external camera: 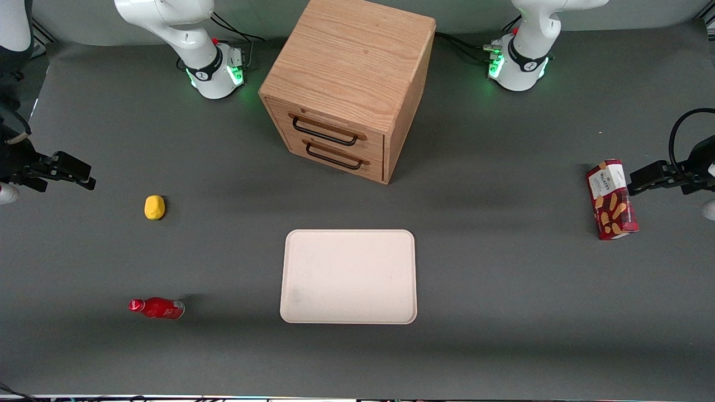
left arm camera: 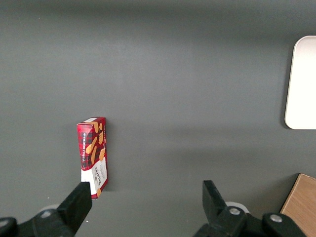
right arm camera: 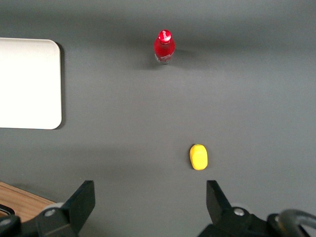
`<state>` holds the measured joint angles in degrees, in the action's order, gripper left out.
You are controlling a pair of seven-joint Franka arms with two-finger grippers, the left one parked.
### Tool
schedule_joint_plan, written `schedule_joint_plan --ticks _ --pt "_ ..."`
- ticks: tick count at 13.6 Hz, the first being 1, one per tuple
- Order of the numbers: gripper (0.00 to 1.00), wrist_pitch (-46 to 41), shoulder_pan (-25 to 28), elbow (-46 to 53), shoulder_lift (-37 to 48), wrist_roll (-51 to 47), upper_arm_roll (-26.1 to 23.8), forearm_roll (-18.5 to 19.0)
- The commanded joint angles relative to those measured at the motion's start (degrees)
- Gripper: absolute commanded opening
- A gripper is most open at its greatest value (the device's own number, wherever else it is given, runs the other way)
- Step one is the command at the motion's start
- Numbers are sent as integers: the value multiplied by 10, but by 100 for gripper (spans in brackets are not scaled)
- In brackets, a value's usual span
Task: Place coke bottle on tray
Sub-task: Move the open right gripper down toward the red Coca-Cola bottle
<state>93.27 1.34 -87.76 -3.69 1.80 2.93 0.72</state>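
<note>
The coke bottle (external camera: 156, 307) is small, shiny and red, and stands upright on the grey table near the front camera, toward the working arm's end. The right wrist view also shows the coke bottle (right arm camera: 164, 47). The pale cream-pink tray (external camera: 349, 276) lies flat mid-table with nothing on it, well apart from the bottle; the right wrist view catches one end of the tray (right arm camera: 27, 84). My gripper (external camera: 84, 176) hovers open and empty at the working arm's end, farther from the front camera than the bottle. In its own wrist view the gripper (right arm camera: 150, 197) has only bare table between its fingers.
A yellow lump (external camera: 154, 207) lies between gripper and bottle, and the wrist view shows the lump (right arm camera: 199, 157) too. A wooden drawer cabinet (external camera: 349, 84) stands farther from the front camera than the tray. A red snack box (external camera: 611, 199) lies toward the parked arm's end.
</note>
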Motion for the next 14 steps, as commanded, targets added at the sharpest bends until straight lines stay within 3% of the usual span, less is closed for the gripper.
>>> schedule_joint_plan --ticks 1,12,14 --pt "100 -3 9 -10 15 -6 8 -5" --pt "100 1 9 -7 12 -5 7 1" --pt "100 1 6 32 -14 -5 7 -3"
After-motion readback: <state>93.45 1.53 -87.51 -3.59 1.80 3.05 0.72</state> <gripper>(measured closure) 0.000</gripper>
